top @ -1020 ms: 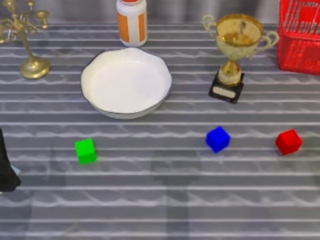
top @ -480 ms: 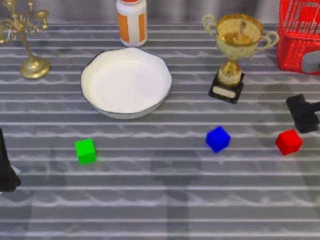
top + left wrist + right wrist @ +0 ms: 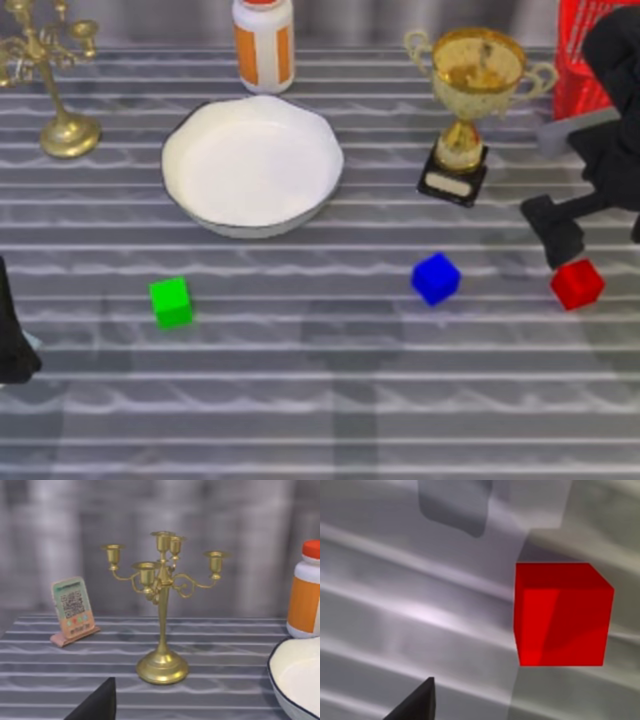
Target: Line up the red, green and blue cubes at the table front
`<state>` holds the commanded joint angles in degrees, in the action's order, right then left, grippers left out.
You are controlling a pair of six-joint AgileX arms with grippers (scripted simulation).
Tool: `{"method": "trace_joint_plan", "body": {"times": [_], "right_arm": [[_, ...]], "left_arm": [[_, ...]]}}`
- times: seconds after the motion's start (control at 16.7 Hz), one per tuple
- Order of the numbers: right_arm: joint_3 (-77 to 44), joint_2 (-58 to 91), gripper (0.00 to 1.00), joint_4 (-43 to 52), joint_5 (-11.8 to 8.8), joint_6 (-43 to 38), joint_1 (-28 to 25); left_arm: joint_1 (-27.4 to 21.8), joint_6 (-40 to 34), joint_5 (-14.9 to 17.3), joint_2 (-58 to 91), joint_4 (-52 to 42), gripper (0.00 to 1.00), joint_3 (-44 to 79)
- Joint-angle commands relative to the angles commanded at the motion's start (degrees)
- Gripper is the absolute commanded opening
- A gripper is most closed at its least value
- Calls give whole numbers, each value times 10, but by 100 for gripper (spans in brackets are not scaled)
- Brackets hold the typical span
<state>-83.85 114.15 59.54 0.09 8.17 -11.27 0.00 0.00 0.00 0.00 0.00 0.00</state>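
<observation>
On the desk (image 3: pixel 320 400) sit three cubes, one of each colour. The green cube (image 3: pixel 171 301) lies at the white bowl's (image 3: pixel 252 165) seven o'clock. The blue cube (image 3: pixel 436 278) sits at the gold trophy's (image 3: pixel 470 100) six o'clock. The red cube (image 3: pixel 577 284) lies farthest right, with the right gripper (image 3: pixel 562 238) just at its eleven o'clock; whether that gripper is parted cannot be told. The left gripper (image 3: pixel 12 340) is parked at the left edge, its state likewise unclear.

A white bowl (image 3: pixel 252 165) sits on the striped surface (image 3: pixel 320 400) and serves as the landmark. Just behind it stands a white bottle with an orange label (image 3: pixel 264 42). Well to its left is a gold candelabra (image 3: pixel 52 75), with a small card stand bearing a QR code (image 3: pixel 73 611) beyond that. To the bowl's right stands a gold trophy (image 3: pixel 468 105), and farther right a red mesh basket (image 3: pixel 578 70).
</observation>
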Motion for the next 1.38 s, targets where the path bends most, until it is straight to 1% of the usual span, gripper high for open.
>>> {"method": "trace_joint_plan", "body": {"times": [0.42, 0.54, 0.72, 0.84, 1.14, 1.38], "right_arm": [[5, 6, 100, -9, 0, 1, 2], [24, 22, 100, -42, 0, 1, 0], [61, 57, 100, -124, 0, -1, 0], [83, 78, 100, -163, 0, -2, -1], [92, 87, 100, -178, 1, -2, -1], [92, 87, 70, -178, 1, -2, -1]], "left_arm": [[0, 0, 0, 0, 0, 100, 0], [0, 0, 0, 0, 0, 100, 0], [0, 0, 0, 0, 0, 100, 0], [0, 0, 0, 0, 0, 100, 0], [0, 0, 0, 0, 0, 100, 0], [0, 0, 0, 0, 0, 100, 0]]}}
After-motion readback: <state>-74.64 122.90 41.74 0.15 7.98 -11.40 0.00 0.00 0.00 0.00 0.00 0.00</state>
